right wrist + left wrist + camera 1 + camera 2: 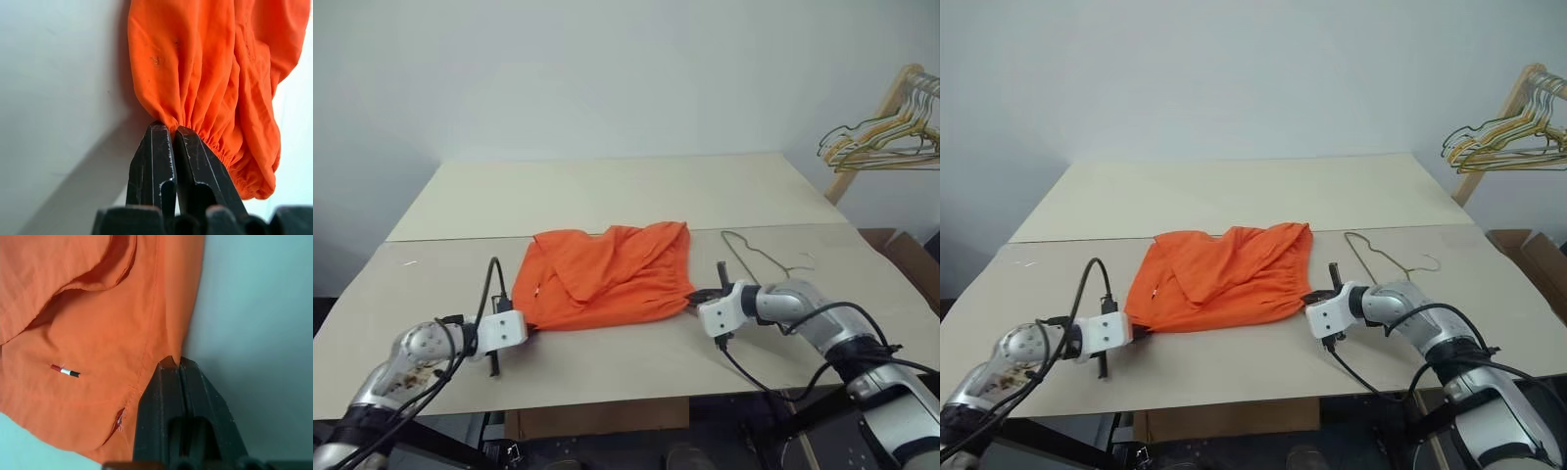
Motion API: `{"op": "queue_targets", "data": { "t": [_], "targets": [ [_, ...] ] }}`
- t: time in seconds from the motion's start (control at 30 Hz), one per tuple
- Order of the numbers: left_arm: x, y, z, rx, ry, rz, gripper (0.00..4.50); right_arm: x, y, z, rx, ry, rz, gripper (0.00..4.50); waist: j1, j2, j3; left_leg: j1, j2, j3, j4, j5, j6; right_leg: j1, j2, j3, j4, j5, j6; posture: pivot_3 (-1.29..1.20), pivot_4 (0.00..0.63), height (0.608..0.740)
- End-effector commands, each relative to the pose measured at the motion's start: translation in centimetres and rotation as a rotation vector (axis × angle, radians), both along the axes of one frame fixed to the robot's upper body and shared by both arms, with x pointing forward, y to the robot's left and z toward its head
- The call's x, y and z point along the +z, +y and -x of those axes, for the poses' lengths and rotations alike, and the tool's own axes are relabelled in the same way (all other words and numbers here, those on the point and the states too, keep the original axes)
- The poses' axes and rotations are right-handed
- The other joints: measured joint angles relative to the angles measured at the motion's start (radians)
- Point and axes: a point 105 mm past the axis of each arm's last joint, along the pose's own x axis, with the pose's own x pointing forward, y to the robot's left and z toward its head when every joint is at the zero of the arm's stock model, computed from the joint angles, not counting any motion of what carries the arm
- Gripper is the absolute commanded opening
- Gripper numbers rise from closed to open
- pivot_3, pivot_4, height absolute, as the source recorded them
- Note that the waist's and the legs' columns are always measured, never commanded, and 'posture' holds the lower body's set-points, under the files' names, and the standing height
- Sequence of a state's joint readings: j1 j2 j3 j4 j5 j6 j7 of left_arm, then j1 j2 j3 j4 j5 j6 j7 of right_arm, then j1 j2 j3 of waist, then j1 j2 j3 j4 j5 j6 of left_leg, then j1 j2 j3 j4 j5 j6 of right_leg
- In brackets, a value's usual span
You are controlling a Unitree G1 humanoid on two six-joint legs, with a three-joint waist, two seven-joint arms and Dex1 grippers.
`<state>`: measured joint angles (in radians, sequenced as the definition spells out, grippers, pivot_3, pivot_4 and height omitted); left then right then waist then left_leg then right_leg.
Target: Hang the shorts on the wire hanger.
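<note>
The left claw (175, 363) is pinched tight on the shorts' (604, 275) edge at their seven o'clock corner, and the right claw (172, 129) is clamped on the gathered waistband at their four o'clock corner. The orange shorts lie rumpled on the counter (607, 367) between the two claws. The wire hanger (756, 257) lies flat on the counter just beside the shorts at their three o'clock. A bunch of hangers (886, 137) hangs well apart at two o'clock.
</note>
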<state>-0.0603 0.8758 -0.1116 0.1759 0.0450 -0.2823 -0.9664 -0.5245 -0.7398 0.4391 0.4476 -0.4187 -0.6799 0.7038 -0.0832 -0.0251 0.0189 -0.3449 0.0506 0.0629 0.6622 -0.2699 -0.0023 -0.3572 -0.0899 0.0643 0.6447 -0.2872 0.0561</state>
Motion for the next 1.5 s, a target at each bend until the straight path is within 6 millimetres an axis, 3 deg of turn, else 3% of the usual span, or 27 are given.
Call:
{"op": "queue_targets", "data": {
  "t": [0.03,0.1,0.2,0.27,0.33,0.47,0.53,0.6,0.63,0.7,0.73,0.83,0.93,1.0,1.07,1.17,1.23,1.37,1.5],
  "targets": [
    [3.5,-0.5,4.5,-0.115,0.18,0.073,0.02,2.6,-0.7,3.0,0.067,0.071,-0.037,0.0,-0.006,0.0,0.0,-0.003,0.001,-0.002,-0.001,0.0,0.0,-0.002,0.0,0.0,0.0,0.0,0.0,-0.01,0.0,0.74],
    [4.6,-0.6,5.9,-0.138,0.211,0.062,0.02,2.9,-1.0,4.6,0.09,0.137,-0.031,0.0,0.002,0.0,0.001,-0.01,0.001,-0.004,-0.001,-0.001,0.0,-0.009,-0.003,0.0,-0.002,-0.001,0.002,0.0,0.0,0.74],
    [5.6,-0.5,7.3,-0.154,0.273,0.047,0.02,3.6,-1.5,6.4,0.125,0.236,-0.014,0.0,0.019,-0.002,0.003,-0.009,-0.001,-0.002,-0.001,-0.001,0.001,-0.009,-0.003,0.001,-0.002,0.0,0.003,0.01,0.0,0.74],
    [6.2,-1.0,6.5,-0.132,0.227,0.096,0.02,4.5,-1.3,5.7,0.097,0.238,-0.061,0.0,0.025,-0.003,0.003,-0.006,-0.001,0.002,-0.001,0.0,0.001,-0.006,-0.001,0.0,-0.002,0.0,0.002,0.01,0.0,0.74],
    [6.7,-1.5,4.3,-0.077,0.109,0.162,0.02,5.6,-0.9,4.2,0.044,0.232,-0.124,0.0,0.036,-0.002,0.006,-0.003,0.0,0.003,-0.001,0.001,0.003,-0.004,0.0,0.0,-0.002,0.0,0.001,0.01,0.0,0.74],
    [9.5,-2.6,-4.2,0.101,-0.284,0.202,0.02,9.4,-0.3,-1.7,-0.145,0.144,-0.278,0.0,0.046,-0.004,0.012,0.001,-0.001,0.002,-0.001,0.011,0.003,0.0,0.003,0.0,-0.002,0.008,-0.001,0.0,0.0,0.74],
    [12.9,-3.4,-8.5,0.202,-0.504,0.233,0.02,12.4,-0.4,-5.7,-0.277,0.002,-0.372,0.0,0.05,-0.006,0.013,0.0,-0.001,-0.001,-0.001,0.017,0.002,0.0,0.004,-0.001,-0.003,0.015,-0.001,0.01,0.0,0.74],
    [19.9,-3.1,-12.8,0.399,-0.86,0.243,0.02,19.8,-1.4,-9.9,-0.453,-0.358,-0.603,0.0,0.052,-0.008,0.013,-0.007,-0.001,-0.002,-0.001,0.02,0.0,-0.006,0.005,-0.002,-0.004,0.018,-0.001,0.0,0.0,0.74],
    [23.6,-2.7,-13.0,0.459,-1.005,0.285,0.02,23.3,-2.0,-10.3,-0.486,-0.506,-0.714,0.0,0.053,-0.009,0.014,-0.011,-0.001,-0.002,0.0,0.02,-0.001,-0.01,0.005,-0.002,-0.004,0.018,-0.001,-0.01,0.0,0.74],
    [27.5,-2.2,-12.4,0.511,-1.153,0.355,0.02,26.8,-2.9,-10.1,-0.505,-0.655,-0.84,0.0,0.051,-0.01,0.012,-0.036,-0.002,-0.004,0.0,0.025,-0.008,-0.037,0.005,-0.001,0.0,0.024,-0.001,-0.01,0.0,0.74],
    [29.2,-1.7,-11.3,0.513,-1.209,0.387,0.02,28.3,-3.3,-9.4,-0.491,-0.743,-0.883,0.0,0.049,-0.009,0.011,-0.048,-0.002,-0.005,-0.001,0.03,-0.016,-0.049,0.005,-0.001,0.004,0.025,-0.001,-0.01,0.0,0.74],
    [32.2,-0.6,-8.2,0.497,-1.32,0.462,0.02,30.2,-3.4,-7.5,-0.435,-0.868,-0.952,0.0,0.031,-0.008,0.001,-0.054,-0.001,-0.004,-0.006,0.028,-0.024,-0.062,0.005,-0.001,0.01,0.025,-0.001,-0.02,0.0,0.74],
    [30.6,0.0,-6.1,0.42,-1.277,0.391,0.02,26.6,-2.1,-6.8,-0.357,-0.76,-0.855,0.0,0.006,-0.008,0.001,-0.057,-0.001,-0.004,-0.005,0.022,-0.02,-0.066,0.004,-0.002,0.011,0.025,-0.001,-0.01,0.0,0.74],
    [27.6,-0.1,-4.9,0.333,-1.158,0.346,0.02,22.8,-1.1,-6.3,-0.305,-0.658,-0.755,0.0,-0.007,-0.007,0.001,-0.058,-0.002,-0.004,-0.005,0.021,-0.019,-0.064,0.004,-0.002,0.005,0.024,0.0,0.0,0.0,0.74],
    [25.4,-0.3,-3.9,0.266,-1.06,0.327,0.02,20.5,-0.6,-5.7,-0.272,-0.599,-0.693,0.0,-0.012,-0.007,0.001,-0.062,-0.002,-0.003,-0.001,0.02,-0.018,-0.062,0.003,-0.002,-0.003,0.023,0.002,0.0,0.0,0.74],
    [17.6,-1.1,-0.7,0.11,-0.603,0.266,0.02,14.3,0.3,-4.3,-0.179,-0.454,-0.48,0.0,-0.015,-0.006,0.002,-0.061,-0.005,-0.001,0.001,0.02,-0.008,-0.06,-0.001,-0.001,-0.004,0.023,0.005,0.01,0.0,0.74],
    [13.6,-1.1,1.7,0.038,-0.396,0.168,0.02,11.2,0.4,-3.4,-0.12,-0.407,-0.371,0.0,-0.016,-0.005,0.005,-0.055,-0.005,0.002,0.001,0.019,-0.006,-0.057,-0.001,0.001,-0.004,0.023,0.005,0.01,0.0,0.74],
    [7.5,-0.3,5.3,-0.018,-0.099,0.018,0.02,6.2,0.0,-1.6,-0.02,-0.266,-0.178,0.0,-0.008,-0.006,0.01,-0.021,-0.001,0.003,0.0,0.02,-0.002,-0.026,0.003,0.0,-0.003,0.016,-0.007,0.01,0.0,0.74],
    [5.3,0.0,8.1,-0.079,0.059,-0.067,0.02,3.6,-1.5,1.5,0.131,-0.134,0.029,0.0,0.008,-0.007,0.01,-0.016,-0.001,0.002,-0.002,0.019,-0.001,-0.02,0.003,0.0,-0.003,0.015,-0.008,0.0,0.0,0.74]
  ]
}}
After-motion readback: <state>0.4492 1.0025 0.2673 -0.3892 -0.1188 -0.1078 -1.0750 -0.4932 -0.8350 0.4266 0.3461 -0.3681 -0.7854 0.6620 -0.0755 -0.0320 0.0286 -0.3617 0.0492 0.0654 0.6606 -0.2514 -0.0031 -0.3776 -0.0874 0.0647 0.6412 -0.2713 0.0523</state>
